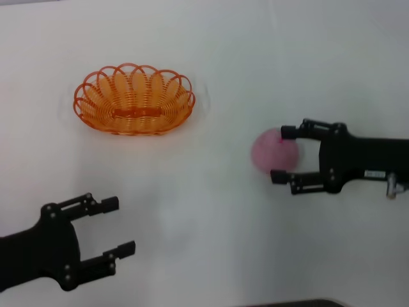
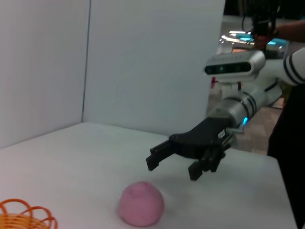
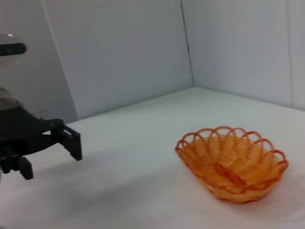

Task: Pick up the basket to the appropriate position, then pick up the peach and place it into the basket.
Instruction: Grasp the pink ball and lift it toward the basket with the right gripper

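While the left pincer (image 1: 121, 225) gapes empty, the right pincer (image 1: 284, 155) spreads wide above the peach (image 1: 273, 151).

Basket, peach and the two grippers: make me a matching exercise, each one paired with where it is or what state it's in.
Things:
1. basket
2. peach
3. left gripper
4. right gripper

Descriptions:
A. open, over bare table at the near left
B. empty, at the far left of the table
C. open, fingers above the fruit
D. pink, on the table below two black fingers

Pairs: 1-B, 2-D, 3-A, 4-C
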